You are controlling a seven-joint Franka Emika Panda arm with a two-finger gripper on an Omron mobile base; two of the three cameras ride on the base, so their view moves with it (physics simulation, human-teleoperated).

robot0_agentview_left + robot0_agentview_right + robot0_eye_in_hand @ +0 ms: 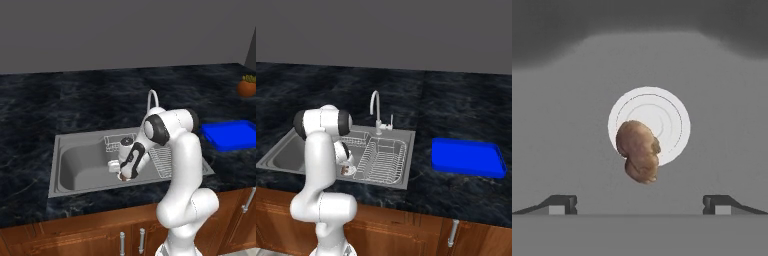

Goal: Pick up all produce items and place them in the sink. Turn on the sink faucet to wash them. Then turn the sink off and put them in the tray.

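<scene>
A dull-brown lumpy produce item [639, 151] lies on the floor of the grey steel sink [75, 165], partly over the round drain [664, 112]. My gripper [639, 205] hangs open just above it, pointing down into the basin, with a fingertip [562, 204] on either side and nothing between them. From the base views the hand [122, 170] sits low in the sink beside the wire rack [162, 160], and a brown spot of the produce item [345, 170] shows under it. The silver sink faucet [376, 112] arches over the back rim. The blue tray [468, 157] lies on the counter to the right.
A small wire basket [117, 141] hangs at the sink's back wall. An orange round object with a green top [246, 86] stands at the counter's far right. Dark marble counter surrounds the sink, with wooden cabinet doors [125, 240] below.
</scene>
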